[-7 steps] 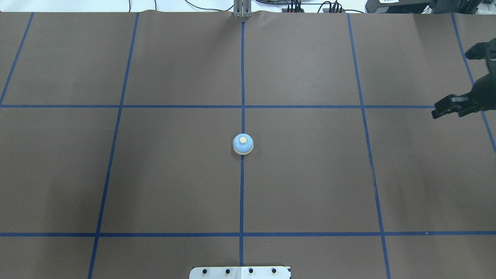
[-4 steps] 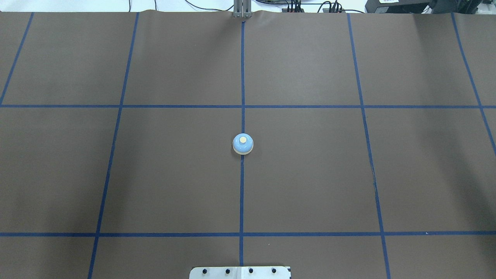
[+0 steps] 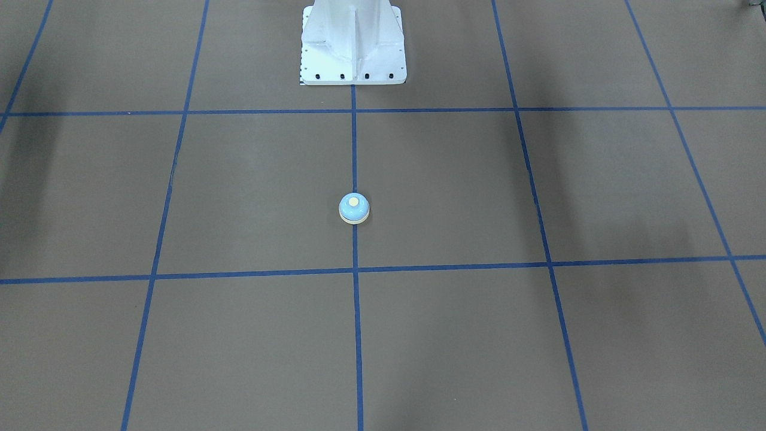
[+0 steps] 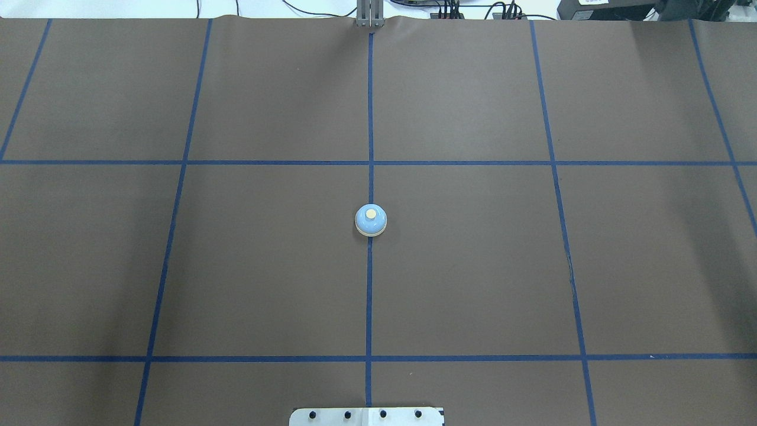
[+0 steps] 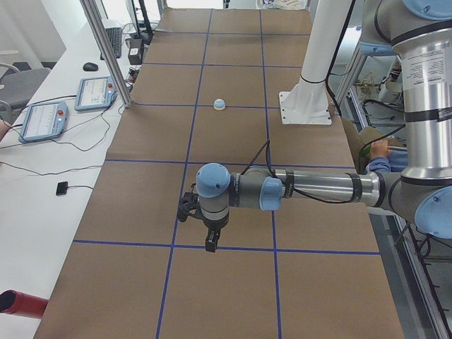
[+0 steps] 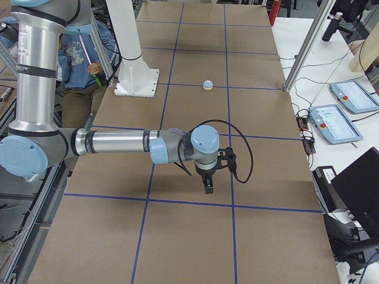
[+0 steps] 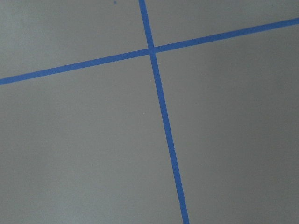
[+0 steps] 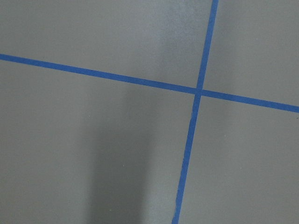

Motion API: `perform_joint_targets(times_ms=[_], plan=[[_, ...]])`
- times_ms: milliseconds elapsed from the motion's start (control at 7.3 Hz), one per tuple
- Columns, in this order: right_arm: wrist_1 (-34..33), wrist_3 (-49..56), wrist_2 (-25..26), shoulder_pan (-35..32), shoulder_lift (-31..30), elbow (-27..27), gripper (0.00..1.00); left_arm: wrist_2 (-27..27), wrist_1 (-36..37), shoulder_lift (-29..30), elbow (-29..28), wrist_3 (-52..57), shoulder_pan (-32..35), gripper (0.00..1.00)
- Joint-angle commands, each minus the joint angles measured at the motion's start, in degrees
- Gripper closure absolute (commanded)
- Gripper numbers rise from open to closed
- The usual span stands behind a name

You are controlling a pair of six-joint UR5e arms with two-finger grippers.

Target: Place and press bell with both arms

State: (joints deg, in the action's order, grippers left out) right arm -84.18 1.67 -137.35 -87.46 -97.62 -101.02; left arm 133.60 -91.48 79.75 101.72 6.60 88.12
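The bell point(image 4: 371, 220) has a light blue dome and a cream button. It stands upright on the centre tape line of the brown table, also seen in the front-facing view point(image 3: 353, 209) and far off in both side views point(image 5: 219, 104) point(image 6: 207, 85). My left gripper point(image 5: 210, 241) points down over the table's left end, far from the bell. My right gripper point(image 6: 208, 184) points down over the right end. Both show only in the side views, so I cannot tell whether they are open or shut. The wrist views show only bare mat and blue tape.
The white bolted pedestal point(image 3: 353, 54) stands at the table's robot-side edge point(image 4: 366, 416). Operator pendants point(image 5: 44, 120) point(image 6: 334, 122) lie on side benches. A seated person point(image 6: 83, 50) is beside the robot. Aluminium frame posts point(image 5: 106, 49) point(image 6: 302, 53) stand at the table's far edge.
The right gripper, at the overhead view's right edge one second ago, has moved out of that view. The bell has not moved.
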Motion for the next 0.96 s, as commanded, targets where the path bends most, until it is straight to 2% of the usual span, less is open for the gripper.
perform_joint_targets(times_ms=[0, 274, 821], plan=[[-0.64, 1.74, 0.33, 0.71, 0.15, -0.05, 0.0, 0.35, -0.02, 0.32, -0.38, -0.19, 0.03, 0.0], [-2.21, 5.87, 1.99, 1.24, 0.24, -0.23, 0.0, 1.74, 0.16, 0.32, 0.84, -4.37, 0.03, 0.0], [-5.56, 6.85, 1.82, 0.98, 1.2, -0.93, 0.0, 4.57, -0.45, -0.12, 0.67, -4.84, 0.03, 0.0]])
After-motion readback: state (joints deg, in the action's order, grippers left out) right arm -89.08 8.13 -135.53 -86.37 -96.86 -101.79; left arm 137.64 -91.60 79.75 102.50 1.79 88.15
